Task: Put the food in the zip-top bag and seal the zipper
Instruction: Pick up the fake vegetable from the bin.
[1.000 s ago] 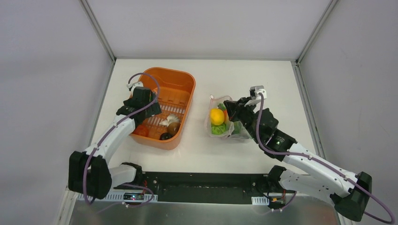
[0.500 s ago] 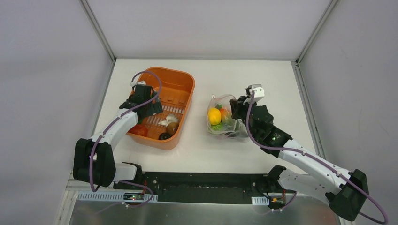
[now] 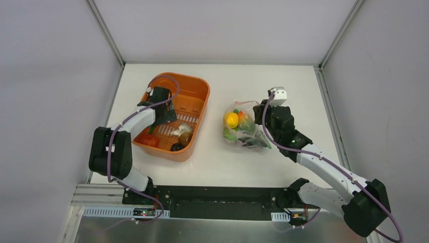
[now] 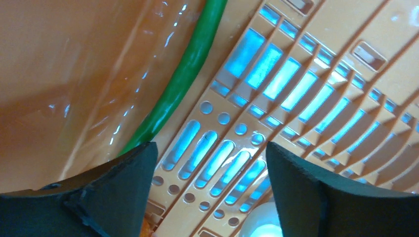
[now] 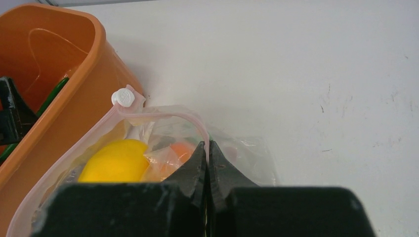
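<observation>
Right wrist: right pincer (image 5: 207, 146) pinching zipper (image 5: 163, 112). Left wrist: left pincer (image 4: 210, 165) agape beside green pod (image 4: 181, 74).

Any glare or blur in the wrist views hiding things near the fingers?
Left wrist: glare streaks across the basket, its slots glowing blue, green pod sharp. Right wrist: right gripper slightly soft up close, zipper and yellow fruit clear enough.

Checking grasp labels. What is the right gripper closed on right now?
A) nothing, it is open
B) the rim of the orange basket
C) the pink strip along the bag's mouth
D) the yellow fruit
C: in the right wrist view the right gripper has its fingers pressed together on the pink strip at the mouth of the bag, while the yellow fruit lies loose inside the bag.
</observation>
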